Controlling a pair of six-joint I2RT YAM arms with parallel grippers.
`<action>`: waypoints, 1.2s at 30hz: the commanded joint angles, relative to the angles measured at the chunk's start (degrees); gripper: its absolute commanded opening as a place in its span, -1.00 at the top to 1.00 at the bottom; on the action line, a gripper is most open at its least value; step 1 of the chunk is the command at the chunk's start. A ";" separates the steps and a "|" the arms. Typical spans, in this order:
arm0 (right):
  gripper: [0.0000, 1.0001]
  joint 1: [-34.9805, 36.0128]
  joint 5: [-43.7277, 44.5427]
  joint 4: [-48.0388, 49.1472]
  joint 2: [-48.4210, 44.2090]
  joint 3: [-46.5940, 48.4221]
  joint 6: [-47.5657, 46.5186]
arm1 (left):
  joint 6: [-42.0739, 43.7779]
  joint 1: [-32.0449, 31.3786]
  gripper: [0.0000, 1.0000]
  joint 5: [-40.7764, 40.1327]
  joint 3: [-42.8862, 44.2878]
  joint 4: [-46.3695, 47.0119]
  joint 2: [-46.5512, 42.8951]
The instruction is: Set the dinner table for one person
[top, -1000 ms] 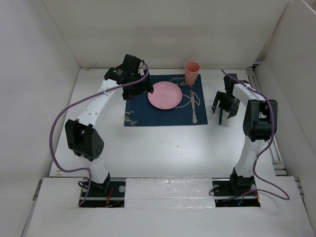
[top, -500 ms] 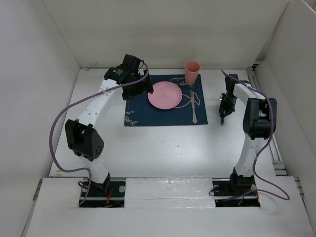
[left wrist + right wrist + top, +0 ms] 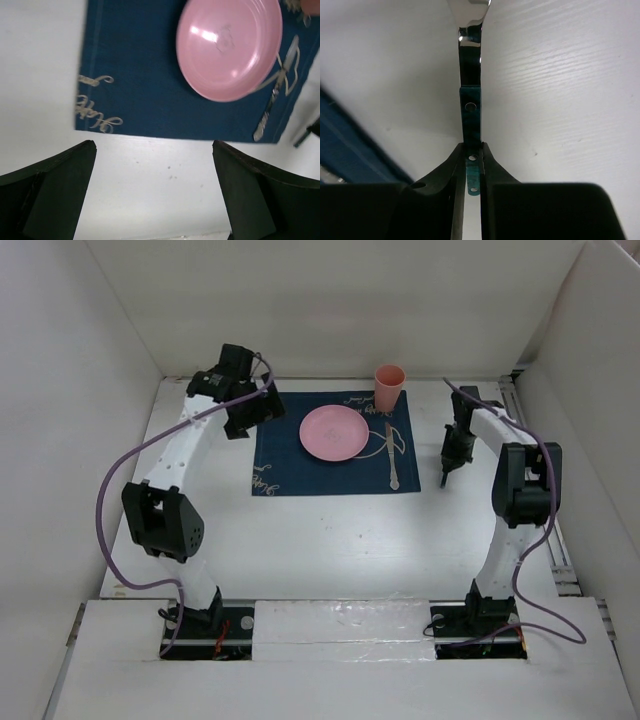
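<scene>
1. Your right pincer (image 3: 471,150) has closed from wide open onto the teal-handled utensil (image 3: 471,102), above the white tabletop (image 3: 330,540) and just right of the navy placemat (image 3: 285,465).
2. Your left pincer (image 3: 245,418), jaws wide and empty, has drawn back from the pink plate (image 3: 333,432) to the placemat's left edge.
</scene>
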 commanded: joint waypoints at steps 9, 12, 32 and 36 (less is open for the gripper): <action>1.00 22.64 -3.76 -1.26 -8.63 16.83 10.68 | -4.04 18.30 -1.00 -4.19 -4.36 -1.84 -6.22; 1.00 29.57 -7.36 -0.11 -3.37 27.42 14.11 | -4.04 19.01 -1.00 -4.19 -6.30 -1.83 -6.23; 1.00 41.21 -17.48 11.40 27.49 54.81 28.09 | -1.58 19.01 -1.00 -2.78 -19.75 0.98 -16.16; 1.00 40.68 -20.02 11.92 29.79 55.43 28.09 | -1.58 19.01 -1.00 -1.65 -20.80 0.98 -16.68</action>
